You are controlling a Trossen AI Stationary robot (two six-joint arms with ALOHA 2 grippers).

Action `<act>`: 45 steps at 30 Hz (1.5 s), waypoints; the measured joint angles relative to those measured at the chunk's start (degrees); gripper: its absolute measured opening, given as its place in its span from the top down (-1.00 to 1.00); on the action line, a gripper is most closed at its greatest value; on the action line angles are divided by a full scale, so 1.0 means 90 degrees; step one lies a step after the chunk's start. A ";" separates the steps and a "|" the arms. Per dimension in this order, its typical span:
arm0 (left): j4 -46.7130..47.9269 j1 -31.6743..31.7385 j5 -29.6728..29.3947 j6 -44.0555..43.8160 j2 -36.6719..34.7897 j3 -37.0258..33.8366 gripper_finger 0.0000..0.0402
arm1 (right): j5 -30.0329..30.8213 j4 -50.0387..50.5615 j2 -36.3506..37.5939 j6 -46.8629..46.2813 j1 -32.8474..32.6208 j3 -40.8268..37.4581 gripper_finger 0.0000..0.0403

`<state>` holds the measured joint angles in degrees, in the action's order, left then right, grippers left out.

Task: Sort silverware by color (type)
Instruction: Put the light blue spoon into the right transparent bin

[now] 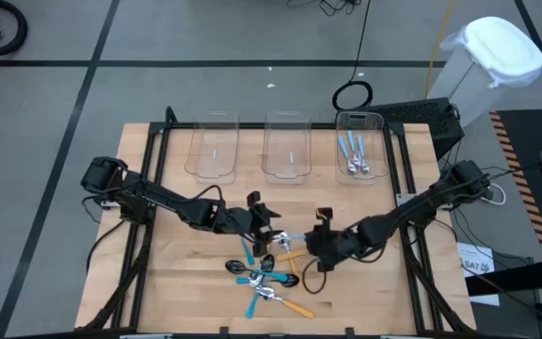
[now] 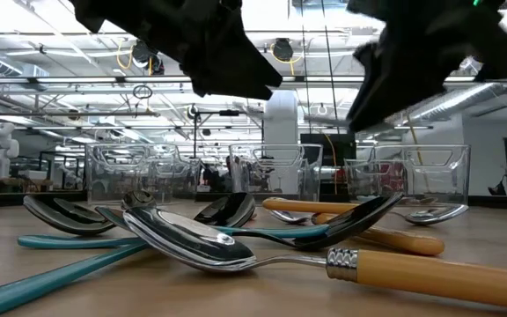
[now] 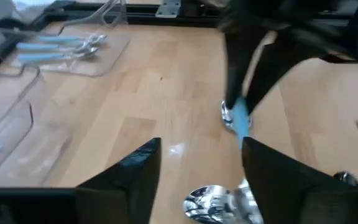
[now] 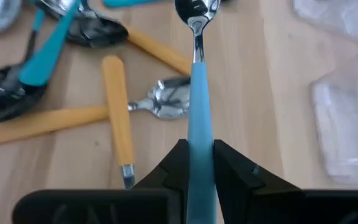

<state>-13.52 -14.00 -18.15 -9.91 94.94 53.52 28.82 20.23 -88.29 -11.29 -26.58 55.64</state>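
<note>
A heap of spoons [image 1: 266,278] lies on the wooden table near its front edge: teal handles with black bowls [image 4: 39,56], orange handles with silver bowls [image 4: 118,118]. My right gripper [image 4: 199,163] hovers just right of the heap, shut on a light-blue-handled spoon [image 4: 199,93]. My left gripper [image 1: 263,226] stands open beside it on the heap's far side, with nothing between its fingers [image 3: 201,162]. A silver bowl [image 3: 216,202] lies under the left gripper. In the left wrist view the right gripper's dark fingers [image 3: 247,68] show ahead with the blue handle [image 3: 241,121]. My right gripper pinches the light-blue handle [image 4: 199,134] between its two fingers. The handle lies along the fingers and juts out past their tips, with the silver bowl [image 4: 196,11] at the far end. The gripper slants downward; whether the bowl touches the table I cannot tell.
Three clear bins stand in a row at the table's far edge: left [image 1: 213,146], middle [image 1: 287,146] and right [image 1: 358,146]. The right one holds light-blue spoons [image 1: 354,155]. Bare wood lies between bins and heap. A white bin [image 1: 497,56] stands off the table.
</note>
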 joint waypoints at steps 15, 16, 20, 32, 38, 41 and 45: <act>-0.0337 -0.0012 0.0947 -0.1977 0.0001 0.0000 -0.59 | 0.0176 0.0432 0.0002 -0.0130 -0.0350 0.0366 0.78; -0.0338 -0.0024 0.0960 -0.2065 0.0001 0.0000 -0.59 | 0.0174 0.0445 0.0002 -0.0134 -0.0352 0.0366 0.78; -0.0369 -0.0026 0.1037 -0.2186 0.0002 0.0000 -0.59 | 0.0172 0.0441 0.0002 -0.0131 -0.0350 0.0366 0.78; 0.0314 0.0098 0.1966 -0.2963 0.0003 0.0002 -0.59 | 0.0138 0.0444 0.0002 0.0034 -0.0382 0.0366 0.78; 0.0322 0.0105 0.2333 -0.3023 0.0080 0.0005 -0.47 | 0.0128 0.0379 0.0002 0.0192 -0.0440 0.0366 0.78; 0.0327 0.0138 0.2375 -0.3039 0.0152 0.0005 -0.34 | 0.0128 0.0361 0.0000 0.0215 -0.0438 0.0366 0.77; 0.0121 0.0229 0.2377 -0.3053 0.0170 0.0007 -0.19 | 0.0128 0.0354 -0.0002 0.0238 -0.0435 0.0366 0.77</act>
<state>-12.43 -11.94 3.24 -37.39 96.46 53.58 29.98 23.42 -88.31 -9.15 -30.50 58.94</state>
